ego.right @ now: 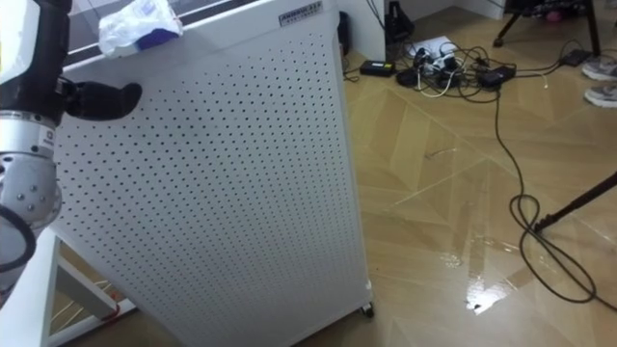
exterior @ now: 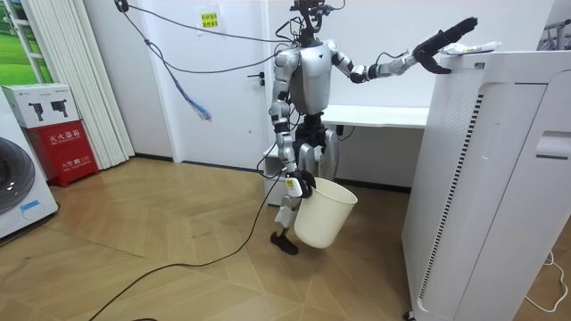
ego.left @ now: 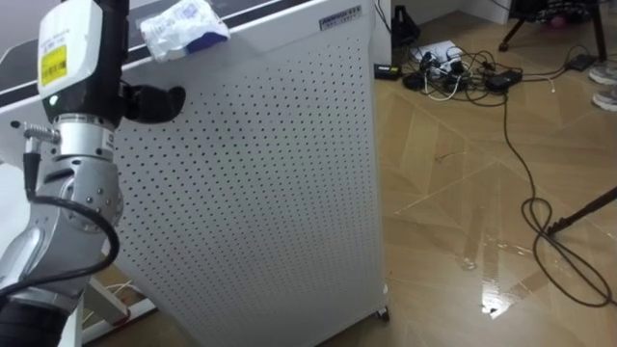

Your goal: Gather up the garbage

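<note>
Left hand (ego.left: 94, 67) — raised at the top edge of one white perforated cabinet (ego.left: 260, 183), fingers straight and open in the room view, thumb out, holding nothing; it sits just at 9 o'clock of the garbage (ego.left: 183, 27), and contact cannot be told. Garbage: one crumpled white-and-blue wrapper lying on the cabinet's top, at 11 o'clock in the eye views. Right hand (exterior: 302, 185) — low beside the robot's leg, fingers closed on the rim of one white bucket (exterior: 323, 214), which hangs tilted.
</note>
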### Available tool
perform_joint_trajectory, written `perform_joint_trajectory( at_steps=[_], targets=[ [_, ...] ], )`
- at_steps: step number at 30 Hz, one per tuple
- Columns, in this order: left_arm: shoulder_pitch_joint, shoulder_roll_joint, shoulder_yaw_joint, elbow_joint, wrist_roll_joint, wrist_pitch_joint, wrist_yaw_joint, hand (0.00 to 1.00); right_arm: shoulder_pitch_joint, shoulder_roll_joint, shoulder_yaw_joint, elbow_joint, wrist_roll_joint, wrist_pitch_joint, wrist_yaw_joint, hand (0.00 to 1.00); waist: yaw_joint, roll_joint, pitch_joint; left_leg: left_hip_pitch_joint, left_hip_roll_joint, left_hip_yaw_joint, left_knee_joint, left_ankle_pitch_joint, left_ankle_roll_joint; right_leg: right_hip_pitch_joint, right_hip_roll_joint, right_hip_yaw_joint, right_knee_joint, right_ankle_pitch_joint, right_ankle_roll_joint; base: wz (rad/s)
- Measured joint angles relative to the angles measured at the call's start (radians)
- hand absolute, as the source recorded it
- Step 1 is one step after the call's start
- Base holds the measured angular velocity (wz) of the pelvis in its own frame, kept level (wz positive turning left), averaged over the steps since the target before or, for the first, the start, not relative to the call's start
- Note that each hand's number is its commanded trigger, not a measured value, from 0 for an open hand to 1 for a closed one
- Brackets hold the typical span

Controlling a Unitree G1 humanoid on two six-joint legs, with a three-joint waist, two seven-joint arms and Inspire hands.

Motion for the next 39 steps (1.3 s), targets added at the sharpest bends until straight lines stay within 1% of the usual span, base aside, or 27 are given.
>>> perform_joint_trajectory(
  at_steps=[2,3,4,6,9,11,12,13,16,18,27,29,30,31,32,36,39],
  targets=[
    [-0.005,0.000,0.000,0.000,-0.001,-0.003,-0.004,0.00,0.001,-0.002,0.000,0.001,-0.004,0.001,0.000,1.00,0.004,-0.001,0.0005,0.002,0.000,0.000,-0.005,0.000,0.000,0.000,0.000,0.000,0.000,0.000,0.000,0.00],
    [-0.006,0.000,0.000,0.000,-0.005,-0.003,-0.006,0.00,0.000,-0.003,-0.001,0.001,-0.011,0.001,0.000,1.00,0.007,0.000,0.0001,0.003,0.000,-0.001,-0.006,0.000,0.000,0.000,0.000,-0.005,0.001,0.000,0.000,0.04],
    [-0.006,0.000,-0.001,0.003,-0.004,-0.002,-0.012,0.00,-0.001,-0.003,0.000,0.001,-0.018,0.001,0.000,1.00,0.008,-0.001,0.0019,0.008,0.000,-0.007,-0.012,0.002,-0.003,0.000,0.000,-0.017,0.007,0.000,0.000,0.03],
    [-0.007,0.001,-0.009,0.007,-0.004,-0.001,-0.025,0.00,-0.002,-0.003,-0.001,0.001,-0.020,0.001,-0.001,1.00,0.008,-0.001,0.0037,0.013,0.001,-0.014,-0.018,0.004,-0.006,-0.002,0.003,-0.015,0.019,0.000,0.000,0.07],
    [-0.008,0.002,-0.011,0.007,-0.004,-0.001,-0.034,0.00,-0.007,-0.004,0.000,-0.001,-0.039,0.001,-0.003,1.00,0.009,-0.001,0.0049,0.006,-0.001,-0.008,-0.018,0.004,-0.006,-0.002,0.002,-0.014,0.008,0.000,0.000,0.02],
    [-0.012,0.002,-0.015,0.009,-0.001,0.000,-0.046,0.00,-0.008,-0.004,0.000,-0.003,-0.040,0.001,-0.003,1.00,0.010,0.003,0.0025,0.005,-0.001,-0.007,-0.018,0.004,-0.006,-0.003,0.002,-0.012,0.009,0.000,0.000,0.00],
    [-0.026,0.002,-0.019,0.017,0.001,0.002,-0.048,0.00,-0.008,-0.004,0.000,-0.004,-0.040,0.001,-0.003,1.00,0.010,0.001,0.0036,0.004,-0.001,-0.007,-0.018,0.004,-0.006,-0.004,0.002,-0.012,0.009,0.000,0.000,0.00],
    [-0.039,0.002,-0.020,0.020,0.003,0.007,-0.049,0.00,-0.008,-0.004,0.000,-0.005,-0.039,0.001,-0.003,1.00,0.009,0.003,0.0020,0.004,-0.001,-0.006,-0.018,0.004,-0.006,-0.006,0.002,-0.009,0.009,0.000,0.000,0.00],
    [-0.049,0.010,-0.038,0.025,0.005,0.010,-0.050,0.00,-0.005,-0.005,-0.001,-0.006,-0.039,0.001,-0.011,1.00,0.009,0.003,0.0018,0.004,-0.001,-0.004,-0.019,0.004,-0.006,-0.008,0.001,-0.010,0.012,0.000,0.000,-0.01],
    [-0.051,0.010,-0.038,0.028,0.006,0.012,-0.050,0.00,-0.005,-0.005,-0.001,-0.006,-0.039,0.001,-0.016,1.00,0.009,0.002,0.0027,0.003,-0.001,-0.004,-0.020,0.004,-0.006,-0.008,0.001,-0.010,0.012,0.000,0.000,0.00],
    [-0.083,0.010,-0.042,0.067,0.006,0.017,-0.077,0.00,-0.006,-0.005,-0.001,-0.005,-0.039,0.001,-0.023,1.00,0.007,0.002,0.0021,0.003,0.000,-0.004,-0.020,0.004,-0.005,-0.009,0.002,-0.012,0.012,0.000,0.000,0.00],
    [-0.085,0.010,-0.042,0.067,0.006,0.019,-0.084,0.21,-0.006,-0.005,0.000,-0.005,-0.039,0.001,-0.023,1.00,0.007,0.002,0.0019,0.003,0.000,-0.004,-0.020,0.004,-0.005,-0.009,0.002,-0.012,0.012,0.000,0.000,0.00],
    [-0.085,0.010,-0.042,0.067,0.006,0.019,-0.085,0.55,-0.006,-0.005,0.000,-0.005,-0.039,0.001,-0.023,1.00,0.006,0.002,0.0017,0.003,0.000,-0.004,-0.020,0.005,-0.005,-0.009,0.002,-0.012,0.012,0.000,0.000,0.00],
    [-0.085,0.010,-0.042,0.067,0.006,0.019,-0.086,0.85,-0.006,-0.005,0.000,-0.004,-0.039,0.001,-0.023,1.00,0.006,0.002,0.0011,0.004,0.000,-0.003,-0.020,0.005,-0.005,-0.009,0.002,-0.011,0.012,0.000,0.000,0.00],
    [-0.085,0.010,-0.042,0.068,0.006,0.019,-0.086,1.00,-0.006,-0.005,0.000,-0.004,-0.039,0.001,-0.023,1.00,0.006,0.002,0.0009,0.005,0.000,-0.003,-0.020,0.005,-0.005,-0.009,0.002,-0.011,0.013,0.000,0.000,0.00],
    [-0.085,0.010,-0.043,0.075,0.006,0.019,-0.086,1.00,0.000,-0.005,-0.001,-0.003,-0.039,0.001,-0.024,1.00,0.005,0.000,-0.0001,0.011,0.000,-0.003,-0.024,0.005,-0.005,-0.006,0.002,-0.011,0.013,0.000,0.000,0.00],
    [-0.086,0.010,-0.057,0.075,0.008,0.020,-0.085,1.00,0.003,-0.005,-0.001,-0.003,-0.038,0.001,-0.023,1.00,0.005,0.000,-0.0004,0.011,0.000,-0.003,-0.024,0.005,-0.005,-0.006,0.002,-0.011,0.014,0.000,0.000,0.00]
  ],
)
